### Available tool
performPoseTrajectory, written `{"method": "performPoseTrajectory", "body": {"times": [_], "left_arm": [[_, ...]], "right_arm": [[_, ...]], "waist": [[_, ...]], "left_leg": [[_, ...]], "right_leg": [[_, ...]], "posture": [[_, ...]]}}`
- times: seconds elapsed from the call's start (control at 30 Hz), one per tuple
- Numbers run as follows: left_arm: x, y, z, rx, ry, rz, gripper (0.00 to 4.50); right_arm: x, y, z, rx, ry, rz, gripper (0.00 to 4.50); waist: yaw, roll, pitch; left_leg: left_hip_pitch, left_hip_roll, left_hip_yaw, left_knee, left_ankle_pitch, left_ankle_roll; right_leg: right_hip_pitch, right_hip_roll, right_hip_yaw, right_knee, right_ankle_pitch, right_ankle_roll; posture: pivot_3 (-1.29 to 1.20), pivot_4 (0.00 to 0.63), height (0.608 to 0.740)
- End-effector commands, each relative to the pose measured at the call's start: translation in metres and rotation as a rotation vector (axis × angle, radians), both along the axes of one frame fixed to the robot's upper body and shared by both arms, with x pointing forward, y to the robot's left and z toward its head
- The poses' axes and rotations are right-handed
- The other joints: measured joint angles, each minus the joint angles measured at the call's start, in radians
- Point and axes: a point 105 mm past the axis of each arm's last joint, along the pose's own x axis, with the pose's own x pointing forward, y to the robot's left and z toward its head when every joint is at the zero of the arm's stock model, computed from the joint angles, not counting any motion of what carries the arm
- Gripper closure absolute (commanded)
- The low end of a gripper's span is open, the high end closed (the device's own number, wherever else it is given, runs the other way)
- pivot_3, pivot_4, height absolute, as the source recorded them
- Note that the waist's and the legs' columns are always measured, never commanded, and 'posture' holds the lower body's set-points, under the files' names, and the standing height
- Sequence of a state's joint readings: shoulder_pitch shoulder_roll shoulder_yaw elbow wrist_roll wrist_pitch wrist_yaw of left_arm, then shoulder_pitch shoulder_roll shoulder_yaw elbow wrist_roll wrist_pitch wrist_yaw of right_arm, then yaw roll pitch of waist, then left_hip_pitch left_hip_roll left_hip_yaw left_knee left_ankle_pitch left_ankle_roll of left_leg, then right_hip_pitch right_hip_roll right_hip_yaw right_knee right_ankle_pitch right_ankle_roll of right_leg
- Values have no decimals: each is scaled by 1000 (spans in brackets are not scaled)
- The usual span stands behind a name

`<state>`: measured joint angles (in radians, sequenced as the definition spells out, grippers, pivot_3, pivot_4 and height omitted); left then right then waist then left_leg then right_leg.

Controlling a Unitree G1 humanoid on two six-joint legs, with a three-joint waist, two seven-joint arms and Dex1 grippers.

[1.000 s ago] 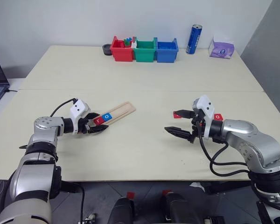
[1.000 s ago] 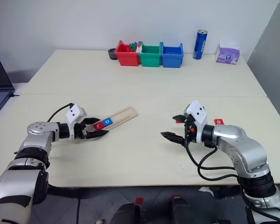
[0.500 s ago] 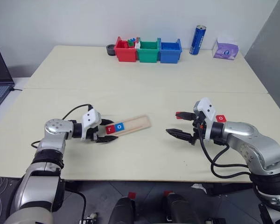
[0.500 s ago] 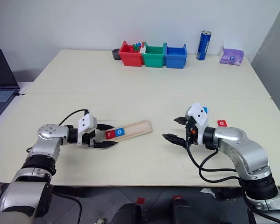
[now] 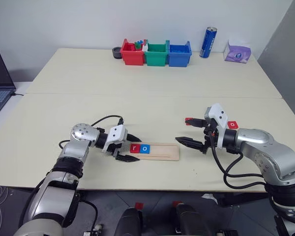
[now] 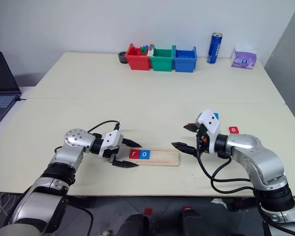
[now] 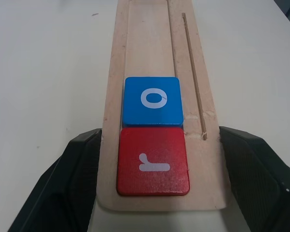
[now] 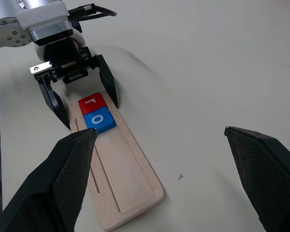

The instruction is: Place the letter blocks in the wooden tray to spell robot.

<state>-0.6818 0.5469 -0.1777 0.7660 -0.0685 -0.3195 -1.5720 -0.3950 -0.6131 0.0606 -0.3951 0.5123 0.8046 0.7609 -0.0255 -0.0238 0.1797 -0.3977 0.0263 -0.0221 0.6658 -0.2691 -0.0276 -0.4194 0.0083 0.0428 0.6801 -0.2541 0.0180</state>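
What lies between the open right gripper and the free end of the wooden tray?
Bare tabletop. In the left eye view, nothing sits between the right gripper and the wooden tray.

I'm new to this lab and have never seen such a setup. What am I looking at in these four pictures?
It is a two-armed robot at a pale table. Two pictures come from cameras in its head, looking down over both arms. The other two come from a camera on each wrist, looking along that arm's two black fingers.

The left gripper is shut on one end of a wooden tray, one finger on each side. In the tray lie a red r tile and a blue o tile, side by side. The right gripper is open and empty, just off the tray's other end. A loose red tile lies by that arm.

At the far edge stand three coloured bins, a blue can and a tissue pack.
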Motion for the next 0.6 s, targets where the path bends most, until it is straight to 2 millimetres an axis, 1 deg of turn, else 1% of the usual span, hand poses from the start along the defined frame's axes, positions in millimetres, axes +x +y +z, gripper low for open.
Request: {"method": "performPoseTrajectory", "body": {"times": [0.03, 0.13, 0.2, 0.27, 0.43, 0.53, 0.6], "left_arm": [[0, -3, -17, 47, 45, -4, 1113], [8, -4, -15, 49, 27, 21, 1113], [12, -5, -13, 45, 20, 29, 1113], [12, -5, -13, 47, 19, 25, 1113], [13, 3, -15, 56, 23, 52, 1113], [12, 5, -16, 56, 23, 56, 1113], [12, 5, -17, 56, 25, 54, 1113]], "right_arm": [[-7, 2, 12, 12, -58, 18, 0], [-8, 2, 11, 10, -57, 16, 0], [-10, 1, 11, 9, -55, 17, 0], [-14, 0, 9, 5, -46, 31, 0], [-35, -7, -3, -56, -12, 120, 0], [-38, -11, -6, -81, -17, 133, 0], [-36, -11, -6, -80, -24, 132, 0]], "waist": [[2, 0, 0], [7, 2, -1], [11, 2, -1], [12, 2, -1], [14, 3, -2], [12, 3, -2], [11, 3, -2]], "left_leg": [[0, 0, 0, 0, 0, 0], [1, 0, -1, 1, 0, 0], [4, -1, -2, 1, 0, 1], [8, -1, -2, 1, 1, 1], [14, 0, -2, 1, 1, 2], [15, 0, -1, 1, 2, 2], [15, 0, -2, 1, 2, 3]], "right_leg": [[0, 0, 0, 0, 0, 0], [2, 0, -1, 0, -1, 2], [5, 0, -2, 0, -2, 4], [10, 0, -2, 0, -3, 5], [14, 0, -1, 0, -3, 5], [14, 0, -1, 0, -3, 5], [14, 1, -1, 0, -3, 4]], "posture": [[0, 150, 740], [0, 150, 740], [0, 150, 740], [0, 150, 740], [0, 150, 740], [0, 150, 740], [0, 150, 740]]}}
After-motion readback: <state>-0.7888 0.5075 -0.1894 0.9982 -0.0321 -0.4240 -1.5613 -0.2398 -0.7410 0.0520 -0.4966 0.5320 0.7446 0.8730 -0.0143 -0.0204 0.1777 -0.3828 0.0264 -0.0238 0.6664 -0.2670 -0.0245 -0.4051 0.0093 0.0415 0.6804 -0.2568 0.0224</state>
